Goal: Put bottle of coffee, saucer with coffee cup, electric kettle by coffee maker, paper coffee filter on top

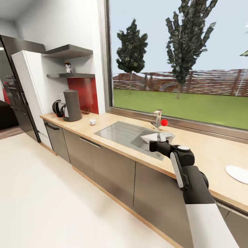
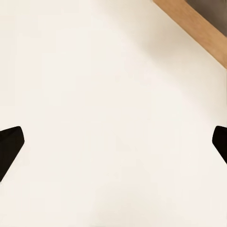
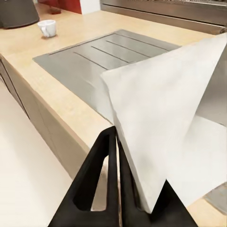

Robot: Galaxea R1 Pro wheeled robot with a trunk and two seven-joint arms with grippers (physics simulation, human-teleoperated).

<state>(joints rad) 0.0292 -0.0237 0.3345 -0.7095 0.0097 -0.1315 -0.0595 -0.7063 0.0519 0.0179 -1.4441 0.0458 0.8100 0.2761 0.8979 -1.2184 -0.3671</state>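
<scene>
Right wrist view — paper coffee filter [image 3: 156,123] point-down

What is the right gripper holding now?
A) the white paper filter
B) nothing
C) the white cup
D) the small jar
A: in the right wrist view the right gripper is shut on the paper filter, while the cup stands far off on the countertop.

The maker [image 1: 71,105] hides most of the kettle [image 1: 57,108]; the saucer [image 1: 237,173] is cut by the edge.
</scene>
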